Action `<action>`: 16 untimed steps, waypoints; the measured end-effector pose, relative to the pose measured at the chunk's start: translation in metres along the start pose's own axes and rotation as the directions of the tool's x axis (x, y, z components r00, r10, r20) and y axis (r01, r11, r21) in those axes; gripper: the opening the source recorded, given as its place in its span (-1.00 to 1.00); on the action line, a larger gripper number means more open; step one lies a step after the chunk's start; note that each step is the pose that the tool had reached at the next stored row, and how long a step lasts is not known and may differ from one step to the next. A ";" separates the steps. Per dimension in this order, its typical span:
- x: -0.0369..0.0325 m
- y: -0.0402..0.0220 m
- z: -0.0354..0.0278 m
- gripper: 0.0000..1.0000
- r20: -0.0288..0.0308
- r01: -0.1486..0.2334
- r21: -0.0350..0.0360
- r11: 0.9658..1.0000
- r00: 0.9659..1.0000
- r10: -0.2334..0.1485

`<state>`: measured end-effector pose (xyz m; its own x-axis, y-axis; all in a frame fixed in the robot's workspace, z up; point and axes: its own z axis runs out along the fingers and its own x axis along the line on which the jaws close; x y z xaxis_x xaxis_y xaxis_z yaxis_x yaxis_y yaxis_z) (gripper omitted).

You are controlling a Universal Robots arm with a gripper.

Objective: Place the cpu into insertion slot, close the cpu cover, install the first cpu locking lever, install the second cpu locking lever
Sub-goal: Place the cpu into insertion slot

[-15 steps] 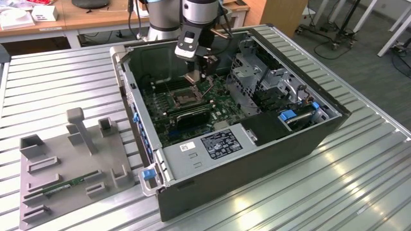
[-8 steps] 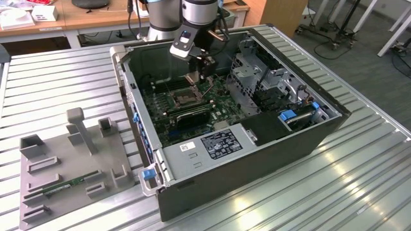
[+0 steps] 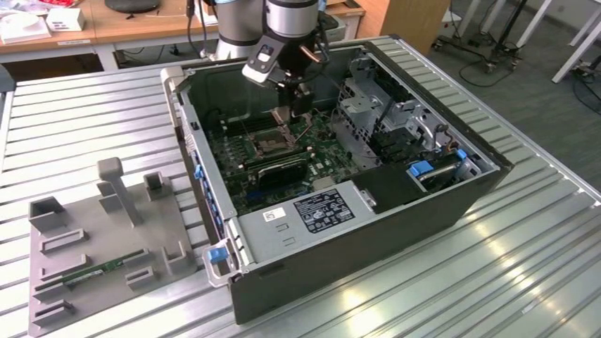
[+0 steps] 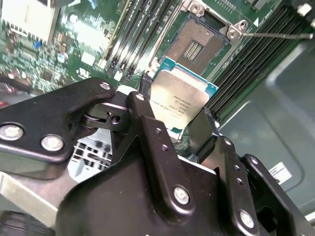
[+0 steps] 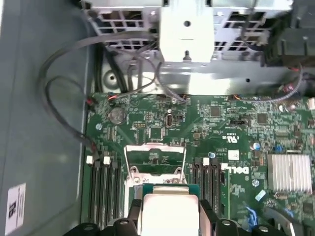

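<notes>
None of the four steps looks done: inside the computer case (image 3: 376, 232), on the green motherboard (image 5: 206, 123), the insertion slot (image 4: 197, 44) lies bare, its cpu cover (image 5: 155, 170) raised, while the gripper (image 4: 173, 110) pinches the cpu (image 4: 179, 98) by two edges, poised above the slot, not yet seated.

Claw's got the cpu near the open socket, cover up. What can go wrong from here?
The cpu is pinched by two edges in the claw, short of the insertion slot; a slip or skewed landing might damage the bare contacts. The raised cpu cover stands beside the path; the claw might clip it.
</notes>
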<state>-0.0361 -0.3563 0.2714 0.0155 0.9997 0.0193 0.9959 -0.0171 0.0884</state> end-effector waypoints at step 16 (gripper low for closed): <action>0.0000 -0.0007 0.0013 0.08 -0.002 0.027 0.000 1.000 1.000 -0.027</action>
<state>-0.0367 -0.3563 0.2700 -0.0112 0.9998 0.0192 0.9960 0.0095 0.0884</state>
